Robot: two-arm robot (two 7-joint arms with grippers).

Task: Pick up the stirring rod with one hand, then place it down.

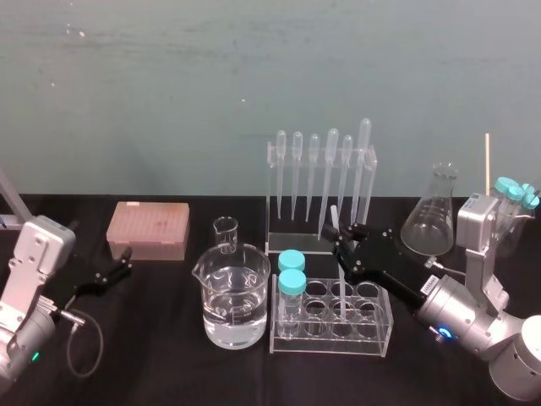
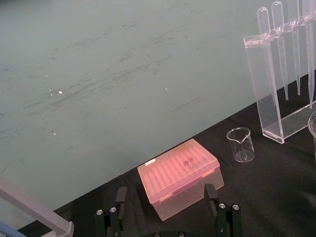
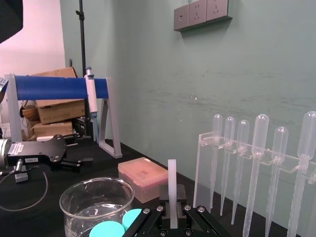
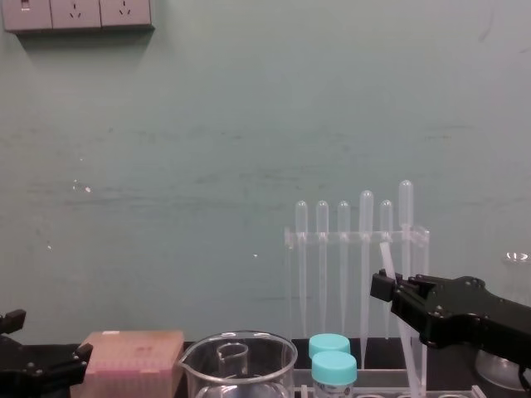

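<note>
- The right gripper sits just right of centre in the head view. It is above the back row of the clear tube rack, and its arm runs off to the lower right.
- Its jaws are clamped on the stirring rod. In the right wrist view the rod stands up out of the grip at bottom centre.
- The rod is nearly upright and leans a little, with its top in front of the pipette stand.
- In the chest view the rod runs on below the gripper towards the rack. I cannot tell whether its lower tip touches anything.
- The left gripper is at the left of the head view, low over the dark surface and just beside the pink box.
- Its jaws are spread wide apart and grip nothing.
- A beaker of water stands just left of the rack, and two blue-capped tubes fill the rack's left end.
</note>
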